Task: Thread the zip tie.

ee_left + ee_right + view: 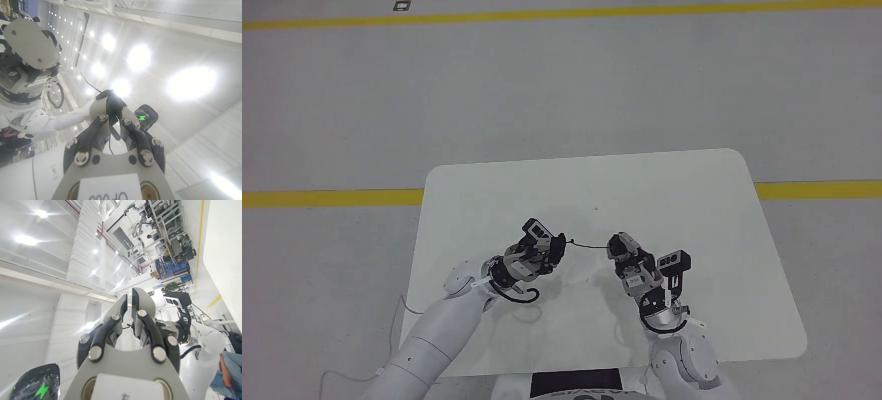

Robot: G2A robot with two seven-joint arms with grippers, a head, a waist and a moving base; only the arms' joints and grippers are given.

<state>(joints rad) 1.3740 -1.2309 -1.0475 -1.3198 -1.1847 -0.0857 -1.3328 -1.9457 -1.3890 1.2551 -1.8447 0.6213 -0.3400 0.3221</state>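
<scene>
- Left wrist view: the left gripper (110, 103) is pinched tight on the black zip tie (89, 83), whose strand pokes out past the fingertips.
- Right gripper (129, 302): narrowly parted, nothing between its pads.
- Top view: both grippers hover over the table (692, 200), near its middle; the tie runs from the left gripper toward the right one.

Over the table (722, 200), the left gripper (560, 244) sits at nine o'clock of the right gripper (613, 246). The zip tie (585, 245) seemingly stretches between them.
</scene>
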